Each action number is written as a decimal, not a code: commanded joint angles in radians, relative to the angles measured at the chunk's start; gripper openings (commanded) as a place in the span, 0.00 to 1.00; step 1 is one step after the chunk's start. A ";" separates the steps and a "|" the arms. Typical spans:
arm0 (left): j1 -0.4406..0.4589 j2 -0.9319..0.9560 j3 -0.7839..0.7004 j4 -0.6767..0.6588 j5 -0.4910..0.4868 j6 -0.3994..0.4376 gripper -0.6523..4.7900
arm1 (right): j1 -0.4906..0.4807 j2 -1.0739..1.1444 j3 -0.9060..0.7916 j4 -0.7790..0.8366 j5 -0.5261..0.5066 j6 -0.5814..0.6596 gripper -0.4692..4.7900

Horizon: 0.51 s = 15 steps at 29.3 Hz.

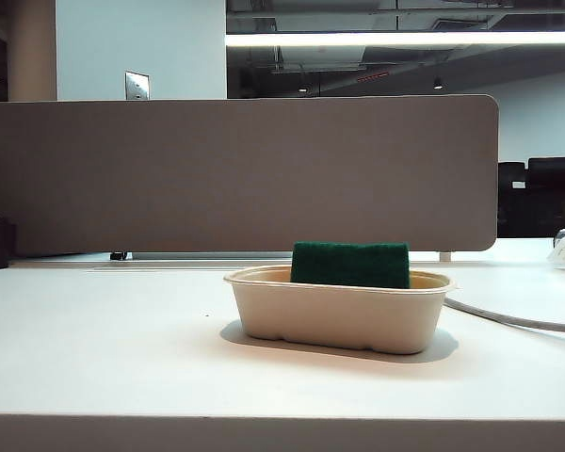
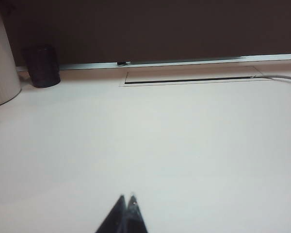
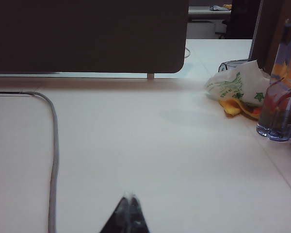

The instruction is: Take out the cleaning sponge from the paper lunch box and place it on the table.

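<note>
The paper lunch box (image 1: 339, 315), a beige oblong tray, sits on the white table (image 1: 104, 348) near the middle of the exterior view. The cleaning sponge (image 1: 350, 265) stands on edge inside it, its dark green face toward the camera and its upper half above the rim. Neither arm shows in the exterior view. My left gripper (image 2: 127, 198) is shut over bare table, nothing between its tips. My right gripper (image 3: 130, 196) is also shut and empty, hovering over bare table. Neither wrist view shows the box or the sponge.
A grey-brown partition (image 1: 235, 174) runs along the table's back edge. A grey cable (image 1: 518, 320) lies right of the box, seen also as cable (image 3: 54, 145). A dark cup (image 2: 42, 65) and a white object (image 2: 1, 63) stand far left. A plastic bag (image 3: 235, 87) and bottles (image 3: 281, 97) crowd the right.
</note>
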 commanded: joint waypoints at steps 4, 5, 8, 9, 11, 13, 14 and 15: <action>0.001 0.000 0.001 0.010 0.000 0.008 0.11 | 0.000 0.000 0.002 0.017 0.002 0.000 0.08; 0.001 0.000 0.001 0.010 0.000 0.008 0.11 | 0.000 0.000 0.002 0.017 0.001 0.000 0.08; 0.001 0.001 0.001 0.010 0.000 0.008 0.11 | 0.000 0.000 0.002 0.017 0.001 0.000 0.08; 0.001 0.000 0.001 0.010 0.000 0.008 0.11 | 0.000 0.000 0.001 0.018 0.001 0.000 0.08; 0.001 0.001 0.001 0.010 0.000 0.008 0.11 | 0.002 0.000 0.001 0.017 0.001 0.000 0.08; 0.001 0.001 0.001 0.010 0.000 0.008 0.11 | 0.016 0.000 0.001 0.017 0.005 0.000 0.08; 0.001 0.001 0.001 0.010 0.000 0.008 0.11 | 0.031 0.000 0.001 0.017 0.010 0.000 0.08; 0.001 0.000 0.001 0.010 0.000 0.008 0.11 | 0.058 0.000 0.000 0.017 0.021 0.000 0.08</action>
